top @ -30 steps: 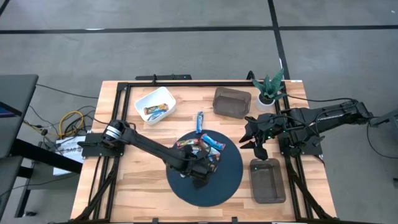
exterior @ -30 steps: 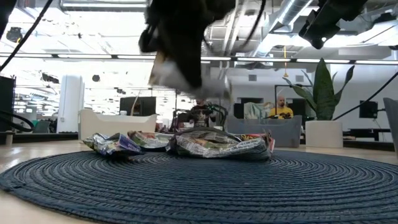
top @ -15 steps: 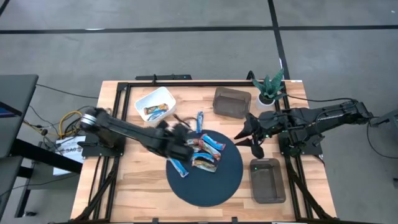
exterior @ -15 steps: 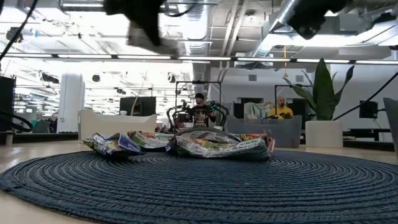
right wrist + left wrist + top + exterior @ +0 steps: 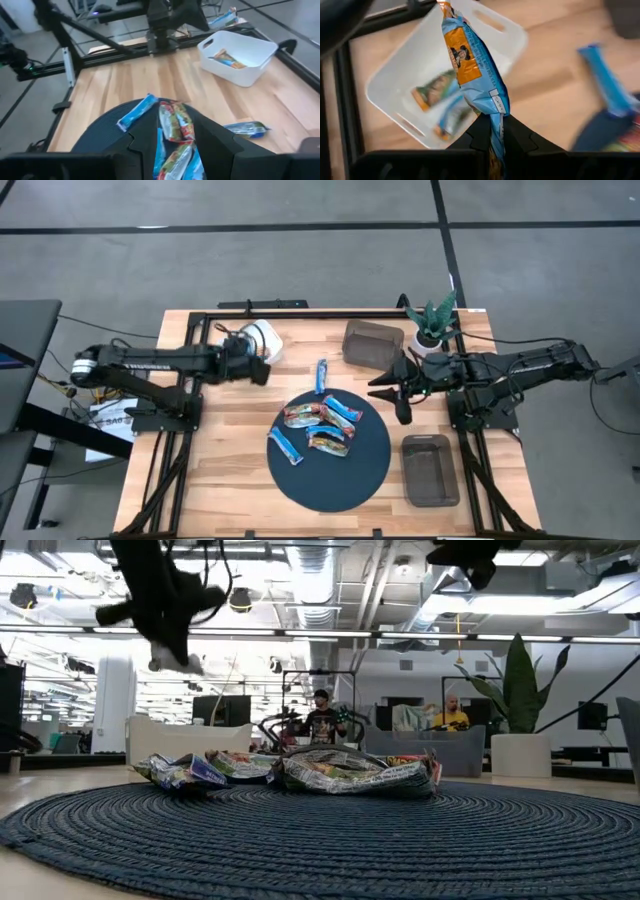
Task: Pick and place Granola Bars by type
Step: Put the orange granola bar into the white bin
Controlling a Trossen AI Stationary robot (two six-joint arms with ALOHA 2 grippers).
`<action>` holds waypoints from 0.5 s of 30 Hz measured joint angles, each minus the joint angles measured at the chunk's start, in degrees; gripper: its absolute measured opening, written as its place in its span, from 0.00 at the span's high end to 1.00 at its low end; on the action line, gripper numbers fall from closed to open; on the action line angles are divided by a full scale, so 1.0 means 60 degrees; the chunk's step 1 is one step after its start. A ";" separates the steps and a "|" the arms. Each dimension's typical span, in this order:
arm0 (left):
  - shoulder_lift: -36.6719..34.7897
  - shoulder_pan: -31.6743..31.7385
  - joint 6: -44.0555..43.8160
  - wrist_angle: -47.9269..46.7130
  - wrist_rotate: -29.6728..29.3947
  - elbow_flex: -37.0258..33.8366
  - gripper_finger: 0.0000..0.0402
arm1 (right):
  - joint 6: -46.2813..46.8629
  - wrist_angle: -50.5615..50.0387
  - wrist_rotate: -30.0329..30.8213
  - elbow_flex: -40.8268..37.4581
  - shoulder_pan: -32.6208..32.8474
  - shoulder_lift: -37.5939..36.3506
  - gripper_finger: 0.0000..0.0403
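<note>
Over the white bin (image 5: 262, 337), at the table's 10 o'clock corner: left gripper (image 5: 492, 131) clenched on one granola bar (image 5: 472, 67).

The held bar has a blue wrapper with an orange panel and hangs above the bin, which contains two multicoloured bars (image 5: 440, 92). Round dark mat (image 5: 372, 465), table centre: six bars, comprising three blue (image 5: 285, 446) and three orange/brown multicoloured (image 5: 300, 415), clustered on the mat's 11 o'clock half. One further blue bar (image 5: 321, 374) lies on bare wood at 12 o'clock from the mat. Two dark bins are present: one (image 5: 373, 343) at 1 o'clock, one (image 5: 431, 470) at 4 o'clock. One potted plant (image 5: 433, 320) stands at 2 o'clock. Right gripper (image 5: 390, 393) hovers at the mat's 2 o'clock edge, fingers parted and holding nothing.
</note>
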 joint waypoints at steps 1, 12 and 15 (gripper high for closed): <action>-0.0069 0.0411 0.0356 0.0228 0.0100 -0.0154 0.95 | 0.0000 0.0011 0.0006 0.0000 -0.0073 0.0000 0.70; -0.0098 0.3435 0.3401 0.2298 0.1474 -0.0352 0.79 | -0.0179 0.0290 -0.0004 0.0000 -0.0857 0.0000 0.70; -0.0098 0.3846 0.3487 0.2277 0.1573 -0.0352 0.69 | -0.0237 0.0294 -0.0007 0.0000 -0.0949 0.0000 0.70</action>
